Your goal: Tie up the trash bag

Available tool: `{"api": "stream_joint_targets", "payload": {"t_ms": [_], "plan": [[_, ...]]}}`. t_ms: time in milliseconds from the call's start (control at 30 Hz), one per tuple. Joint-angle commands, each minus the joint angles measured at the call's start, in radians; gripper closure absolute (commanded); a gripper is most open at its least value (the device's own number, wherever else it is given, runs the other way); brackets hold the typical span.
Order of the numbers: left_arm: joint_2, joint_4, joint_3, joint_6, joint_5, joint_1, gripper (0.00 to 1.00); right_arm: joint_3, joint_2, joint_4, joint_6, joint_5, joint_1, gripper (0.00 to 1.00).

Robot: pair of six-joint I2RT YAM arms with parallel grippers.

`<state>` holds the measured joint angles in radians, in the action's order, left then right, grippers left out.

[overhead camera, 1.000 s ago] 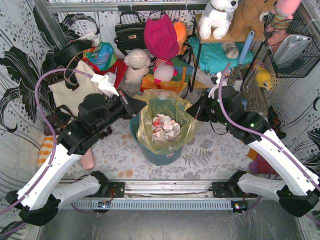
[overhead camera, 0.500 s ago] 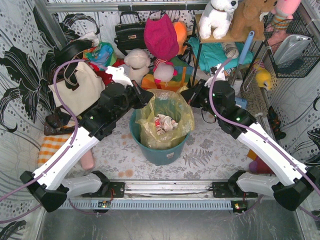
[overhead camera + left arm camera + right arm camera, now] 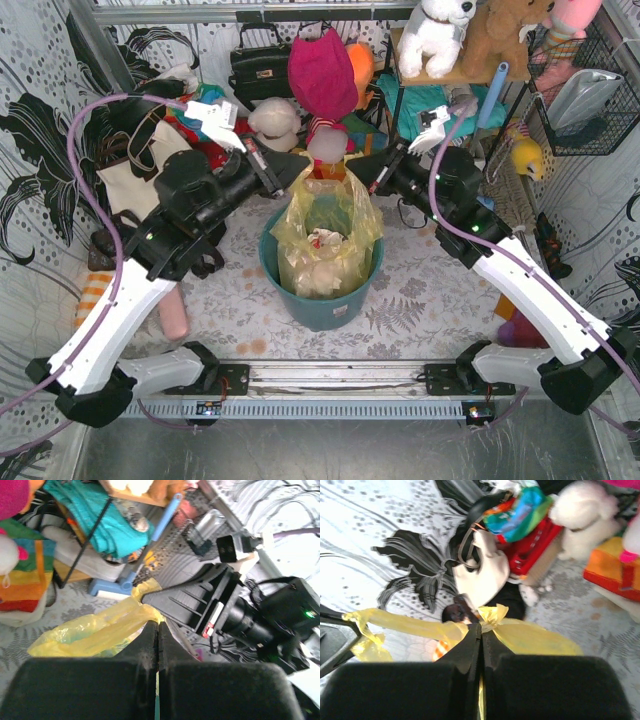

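The yellow-green trash bag (image 3: 325, 215) stands in the teal bin (image 3: 330, 305), with crumpled white paper (image 3: 318, 242) showing in its mouth. My left gripper (image 3: 300, 168) is shut on the bag's left rim and holds it up above the bin. My right gripper (image 3: 358, 172) is shut on the right rim, close to the left one. In the left wrist view the shut gripper (image 3: 158, 625) pinches stretched yellow plastic (image 3: 95, 632). In the right wrist view the shut gripper (image 3: 480, 628) pinches a bunched tuft of the bag (image 3: 540, 637); a yellow strip runs off to the left.
A cream tote bag (image 3: 150, 178) and a black handbag (image 3: 258, 65) lie at the back left. Plush toys (image 3: 322, 75) crowd the back behind the bin. A metal shelf (image 3: 400, 110) and a wire basket (image 3: 590, 100) stand at the back right.
Both grippers have risen and moved back and toward each other with the bag's rims. The bag's mouth has been drawn up and narrowed above the bin.
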<state>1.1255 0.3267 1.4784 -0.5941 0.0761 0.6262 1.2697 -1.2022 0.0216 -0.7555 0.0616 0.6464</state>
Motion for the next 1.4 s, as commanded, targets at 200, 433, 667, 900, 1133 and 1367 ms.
{"api": "stream_joint_targets", "payload": {"t_ms": [200, 433, 667, 900, 1133, 1367], "plan": [[-0.179, -0.202, -0.122, -0.097, 0.186, -0.006, 1.0, -0.039, 0.16, 0.227, -0.041, 0.242, -0.002, 1.0], [-0.262, -0.257, -0.158, -0.068, 0.209, -0.007, 1.0, -0.088, 0.23, 0.299, -0.03, 0.264, -0.002, 1.0], [-0.311, -0.174, -0.184, -0.063, 0.078, -0.006, 0.68, -0.075, 0.216, 0.213, -0.039, 0.288, -0.002, 0.87], [-0.321, -0.055, -0.2, -0.057, 0.085, -0.006, 0.45, -0.018, 0.169, 0.033, -0.017, 0.384, -0.002, 0.51], [-0.301, 0.034, -0.18, -0.012, 0.192, -0.006, 0.4, 0.027, 0.142, -0.062, 0.018, 0.435, -0.002, 0.45], [-0.273, -0.015, -0.144, -0.013, 0.257, -0.006, 0.42, 0.036, 0.124, 0.013, -0.013, 0.46, -0.002, 0.51]]}}
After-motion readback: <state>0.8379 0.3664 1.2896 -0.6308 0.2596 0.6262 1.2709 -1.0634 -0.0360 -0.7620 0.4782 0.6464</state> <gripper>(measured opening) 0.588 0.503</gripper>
